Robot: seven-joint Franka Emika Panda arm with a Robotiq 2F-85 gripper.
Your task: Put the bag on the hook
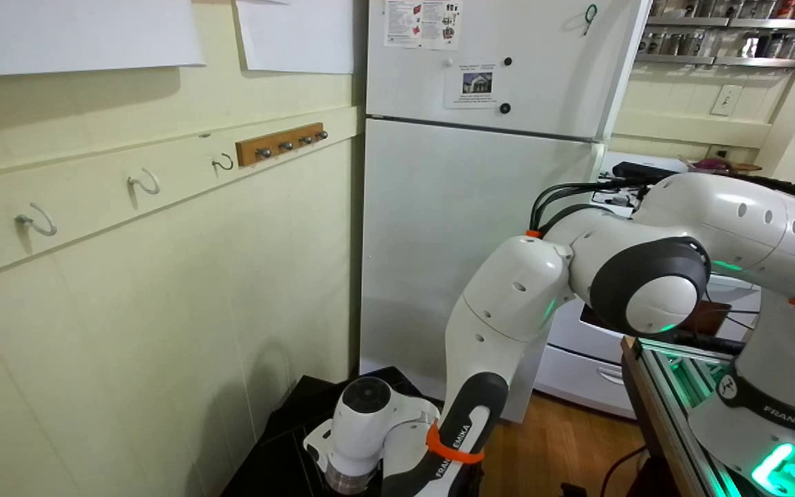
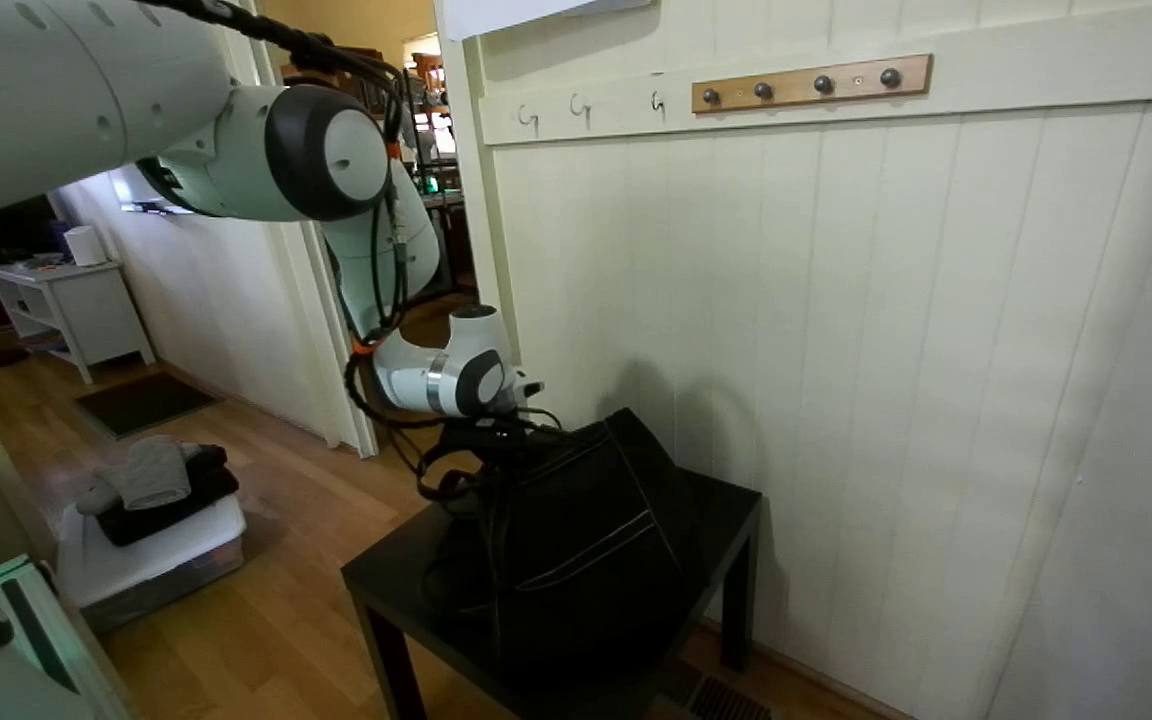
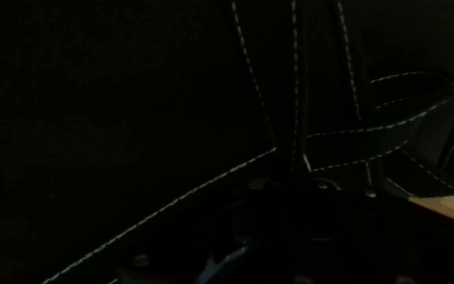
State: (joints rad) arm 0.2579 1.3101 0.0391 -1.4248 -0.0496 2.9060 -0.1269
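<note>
The black bag with pale stitching slumps on a small black table. In an exterior view its top shows around the arm's wrist. In the wrist view its dark fabric fills most of the picture, with stitched straps at the right. My gripper is at the bag's top; its fingers look close together on a strap, though the picture is very dark. The gripper body shows against the bag in an exterior view. The hook is on the wall rail, well above the gripper; it also shows here.
A wooden strip with dark knobs is beside the hook. Two pale hooks are farther along the rail. Paper sheets hang above. A white fridge stands at the wall's end. A storage bin is on the floor.
</note>
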